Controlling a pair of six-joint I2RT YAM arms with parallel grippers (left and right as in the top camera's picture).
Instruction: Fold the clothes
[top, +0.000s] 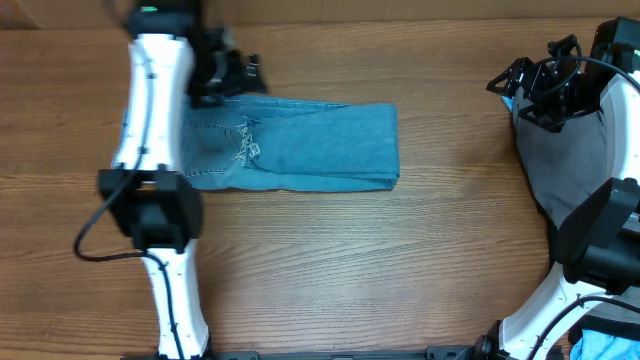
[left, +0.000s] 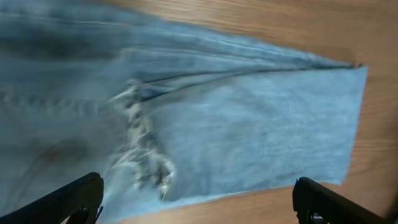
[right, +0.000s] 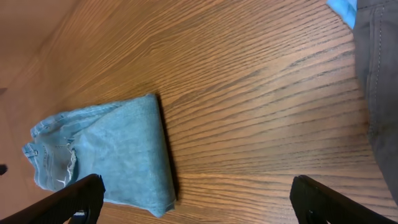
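Note:
The light-blue denim jeans (top: 300, 147) lie folded in a long band on the wooden table, frayed hems near the left. They also show in the left wrist view (left: 236, 124) and the right wrist view (right: 118, 149). My left gripper (top: 230, 72) is over the upper edge of the jeans' left part, open and empty, its fingers (left: 199, 202) spread above the cloth's edge. My right gripper (top: 535, 85) is open and empty at the far right, above the grey trousers (top: 570, 160). Its fingers (right: 198, 199) hang over bare wood. A bright-blue garment (right: 343, 9) peeks beside the grey trousers.
The wooden table (top: 400, 270) stretches between the jeans and the grey trousers. More bright-blue cloth (top: 605, 342) shows at the bottom right corner. The left arm (top: 150, 150) crosses the jeans' left end.

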